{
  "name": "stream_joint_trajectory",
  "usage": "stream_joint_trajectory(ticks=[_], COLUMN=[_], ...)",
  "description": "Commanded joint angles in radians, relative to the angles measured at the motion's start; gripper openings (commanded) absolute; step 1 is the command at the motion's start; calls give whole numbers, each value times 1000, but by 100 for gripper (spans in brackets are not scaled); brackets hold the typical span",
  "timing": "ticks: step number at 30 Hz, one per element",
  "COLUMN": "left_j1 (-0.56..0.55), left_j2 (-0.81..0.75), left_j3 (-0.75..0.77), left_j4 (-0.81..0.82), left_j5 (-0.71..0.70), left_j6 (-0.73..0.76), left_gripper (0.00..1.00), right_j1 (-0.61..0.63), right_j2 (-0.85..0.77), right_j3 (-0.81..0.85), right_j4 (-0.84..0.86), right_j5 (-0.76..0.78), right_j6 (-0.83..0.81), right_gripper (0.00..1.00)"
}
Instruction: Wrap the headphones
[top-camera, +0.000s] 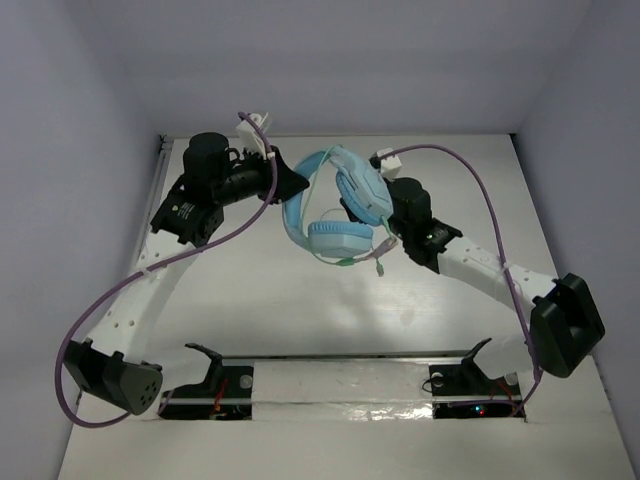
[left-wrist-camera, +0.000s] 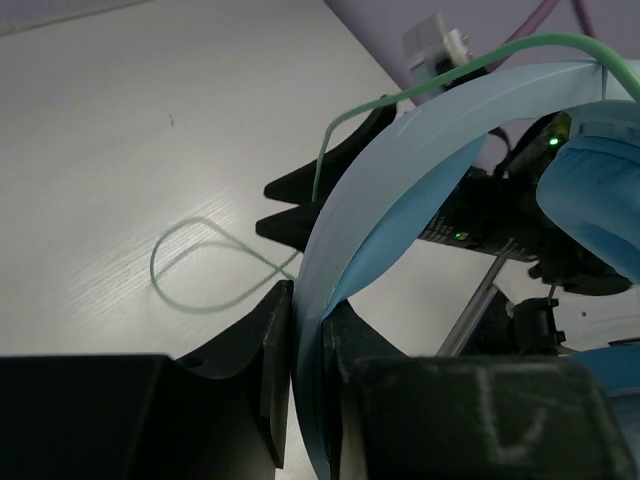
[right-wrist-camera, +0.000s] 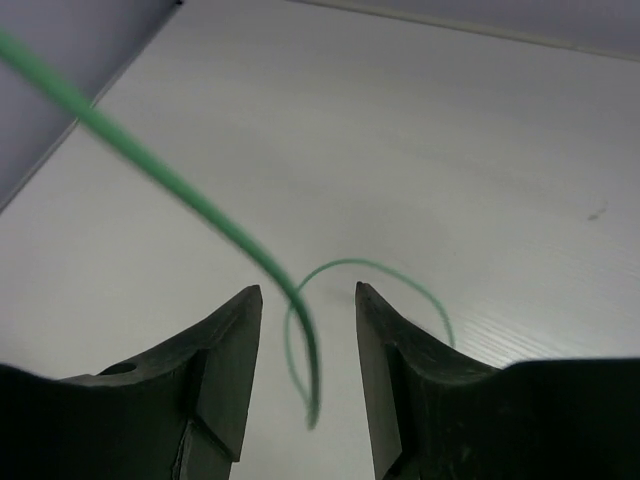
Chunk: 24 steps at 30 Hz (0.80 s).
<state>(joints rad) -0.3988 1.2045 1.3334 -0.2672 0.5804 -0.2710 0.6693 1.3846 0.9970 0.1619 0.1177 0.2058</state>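
Top external view: the headphones are held up over the middle of the counter, between the two arms. The left gripper is clamped on the light blue headband, which curves up and away from its fingers. The right gripper has its jaws apart. The thin green cord runs down between them unpinched and curls into a loop against the white counter. One padded ear cup sits just beside the right wrist.
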Motion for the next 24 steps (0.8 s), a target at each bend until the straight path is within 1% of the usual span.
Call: stream_joint_trajectory(ticks=[1, 3, 4, 7, 8, 10, 12, 15, 16, 20, 22, 24], left_j1=[3, 3, 3, 3, 3, 3, 3, 3, 3, 3, 3, 3], left_j2=[-40, -40, -37, -22, -19, -7, 6, 16, 20, 43, 66, 104], left_j3=[111, 134, 142, 199, 207, 228, 254, 285, 296, 392, 417, 470], left_j4=[97, 82, 79, 57, 42, 19, -10, -35, -41, -73, -76, -105], left_j5=[49, 33, 30, 27, 21, -5, -23, -63, -83, -200, -221, -237], left_j6=[-77, -89, -97, -117, -116, -111, -102, -102, -100, -97, -100, -94], left_gripper=[0, 0, 0, 0, 0, 0, 0, 0, 0, 0, 0, 0], right_j1=[-36, -54, -66, -66, -66, -66, -66, -66, -66, -66, -66, -53], right_j2=[31, 51, 59, 111, 128, 175, 194, 250, 267, 318, 332, 364], right_j3=[-30, -50, -60, -78, -68, -52, -63, -44, -49, -119, -139, -146], right_j4=[221, 286, 306, 396, 406, 413, 471, 484, 490, 617, 646, 657], right_j5=[-137, -182, -228, -298, -326, -366, -384, -421, -440, -464, -483, -487], right_j6=[43, 55, 60, 61, 63, 75, 102, 130, 142, 237, 260, 270], right_gripper=[49, 49, 49, 53, 55, 56, 58, 58, 57, 53, 52, 44])
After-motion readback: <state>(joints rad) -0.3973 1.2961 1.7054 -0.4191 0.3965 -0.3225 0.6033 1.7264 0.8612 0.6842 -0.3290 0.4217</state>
